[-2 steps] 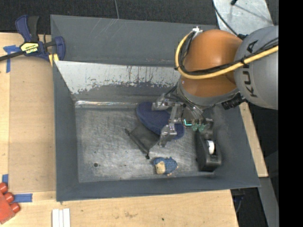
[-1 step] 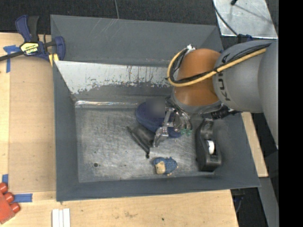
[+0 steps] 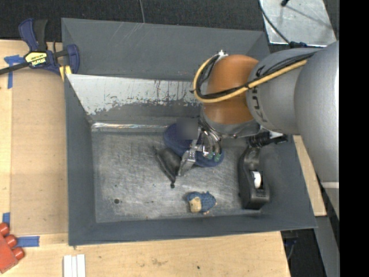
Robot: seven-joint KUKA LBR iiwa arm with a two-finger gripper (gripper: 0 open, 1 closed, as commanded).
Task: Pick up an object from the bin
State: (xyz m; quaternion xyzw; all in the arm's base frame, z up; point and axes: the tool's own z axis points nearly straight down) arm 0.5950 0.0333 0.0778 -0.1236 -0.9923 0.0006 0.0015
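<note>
My gripper (image 3: 189, 157) hangs below the orange wrist cover, low in the middle of the bin. It is right over a rounded dark blue thing (image 3: 176, 136) that lies just behind and beside it, partly hidden by the gripper. A dark grey wedge-shaped piece (image 3: 167, 161) sits close against the gripper's left side; I cannot tell whether it is a loose thing. A small blue and tan thing (image 3: 200, 202) lies apart, near the bin's front wall.
A black boxy device with a white spot (image 3: 253, 182) lies along the bin's right side, close under the arm. The bin's left half shows bare scuffed floor. The arm covers the right back corner.
</note>
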